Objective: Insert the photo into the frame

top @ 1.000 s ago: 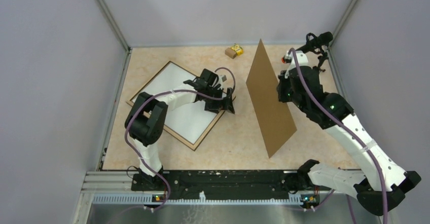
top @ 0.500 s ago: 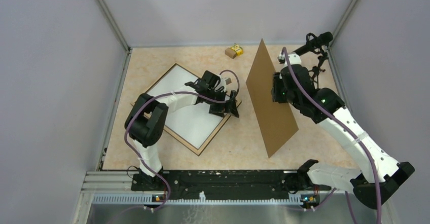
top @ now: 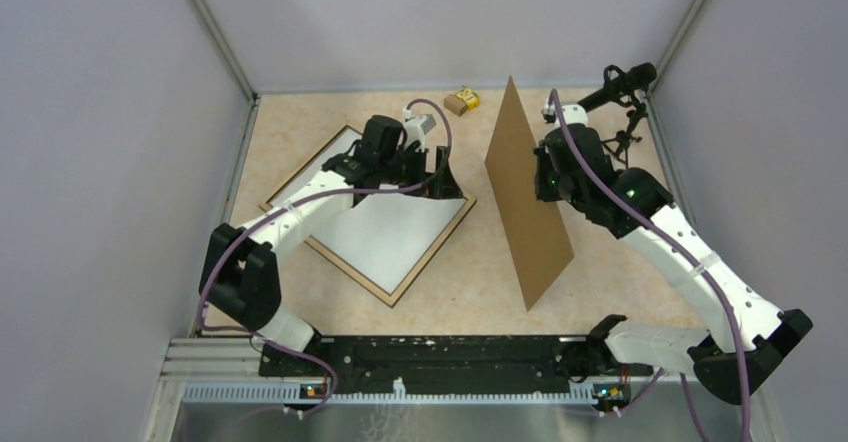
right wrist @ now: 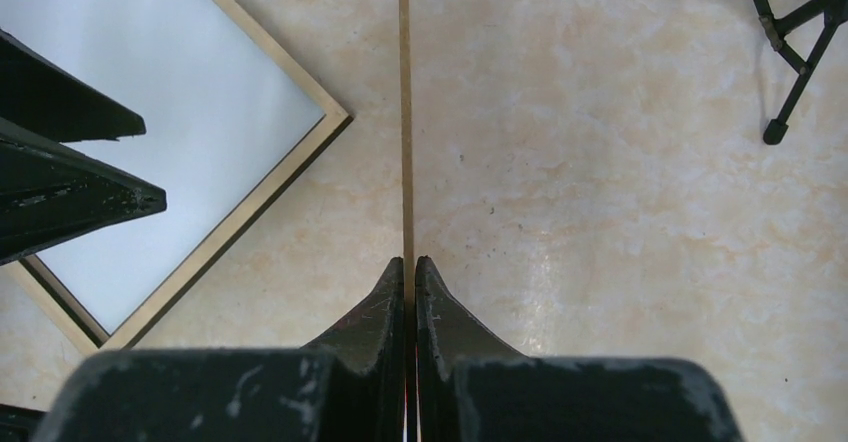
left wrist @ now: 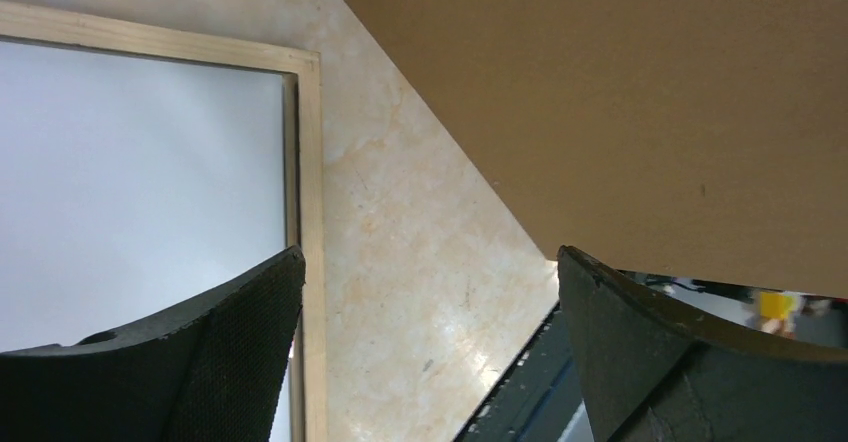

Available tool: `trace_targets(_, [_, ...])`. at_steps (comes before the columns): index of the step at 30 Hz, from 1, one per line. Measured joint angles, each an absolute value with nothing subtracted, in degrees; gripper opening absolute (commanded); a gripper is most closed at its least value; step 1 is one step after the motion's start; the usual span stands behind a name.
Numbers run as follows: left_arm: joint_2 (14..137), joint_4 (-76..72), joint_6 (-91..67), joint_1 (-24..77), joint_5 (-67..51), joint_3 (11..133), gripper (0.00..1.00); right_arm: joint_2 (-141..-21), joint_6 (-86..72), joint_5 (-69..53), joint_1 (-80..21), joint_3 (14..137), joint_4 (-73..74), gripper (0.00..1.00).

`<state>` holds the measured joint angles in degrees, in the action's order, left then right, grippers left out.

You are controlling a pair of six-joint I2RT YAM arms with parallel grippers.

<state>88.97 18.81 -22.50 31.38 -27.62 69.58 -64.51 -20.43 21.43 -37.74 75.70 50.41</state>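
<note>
The frame (top: 432,250) lies flat on the table, back side up, showing its light-wood rim (left wrist: 310,212). Inside the rim lies a plain white sheet (top: 370,232), apparently the photo face down; no print shows. My left gripper (top: 445,180) hovers open over the frame's right corner, with nothing between its fingers (left wrist: 230,342). A brown backing board (top: 525,202) stands on edge to the right of the frame. My right gripper (right wrist: 410,262) is shut on the board's thin top edge (right wrist: 404,112), holding it upright.
A small yellow-and-brown box (top: 461,100) sits at the far edge of the table. A black tripod stand (top: 625,112) stands at the far right corner, beside my right arm. Grey walls enclose the table on three sides.
My left arm has risen and the frame's right corner has slid to the right. My right arm has shifted slightly left with the board still upright.
</note>
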Motion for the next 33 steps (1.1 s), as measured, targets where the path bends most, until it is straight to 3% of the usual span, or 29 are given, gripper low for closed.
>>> trace_targets(5, [89.54, 18.46, -31.92, 29.47, -35.97, 69.76, 0.97, -65.28, -20.36, 21.58, -38.33, 76.47, 50.87, 0.0])
trace_targets(14, [89.84, 10.9, -63.29, 29.95, -46.02, 73.8, 0.94, -65.6, -20.05, 21.93, -39.38, 76.38, 49.93, 0.0])
trace_targets(25, [102.85, 18.06, -76.07, 37.32, -35.86, 97.93, 0.78, -64.69, -17.45, 18.76, -39.38, 75.02, 47.35, 0.0])
trace_targets(29, [104.95, 22.46, -76.64, 38.63, -30.83, 100.99, 0.61, -64.55, -16.34, 18.09, -39.38, 74.74, 46.83, 0.0])
trace_targets(33, [107.35, 31.14, -76.27, 39.88, -24.82, 107.22, 0.58, -64.4, -15.09, 16.82, -39.4, 74.22, 45.67, 0.0])
